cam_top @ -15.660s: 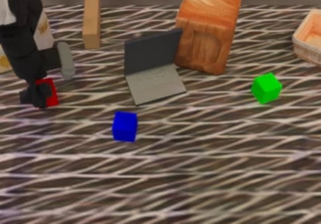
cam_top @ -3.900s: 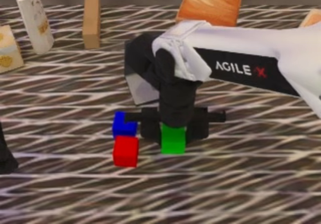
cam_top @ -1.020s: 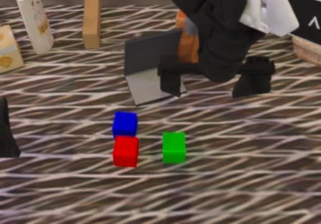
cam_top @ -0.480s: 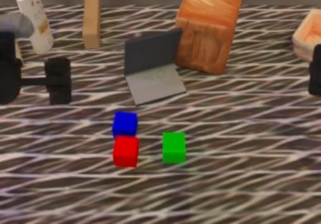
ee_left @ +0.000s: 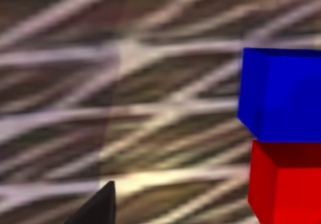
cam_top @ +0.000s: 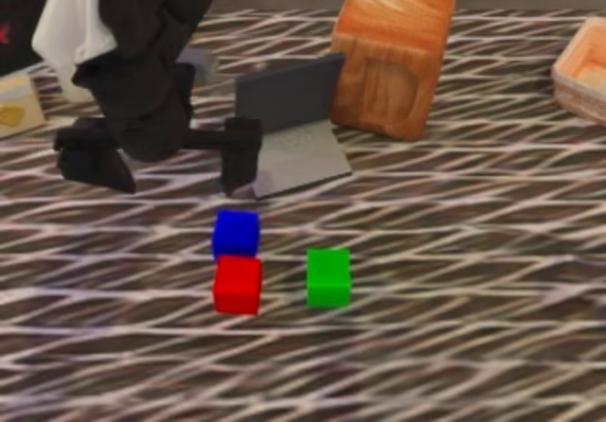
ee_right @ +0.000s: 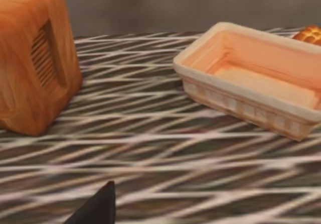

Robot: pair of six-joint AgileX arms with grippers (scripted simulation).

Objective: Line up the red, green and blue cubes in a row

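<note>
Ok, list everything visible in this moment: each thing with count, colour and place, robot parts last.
blue cube: 1, deep blue, table centre, touching the red cube in front of it
red cube: 1, bright red, in front of the blue
green cube: 1, bright green, right of the red, apart
laptop: 1, grey, open, behind the cubes
wooden block: 1, orange-brown, far centre
basket: 1, pale, far right
box: 1, beige, far left edge
left gripper: black, open, above the table left of the laptop
right gripper: out of the top view
</note>
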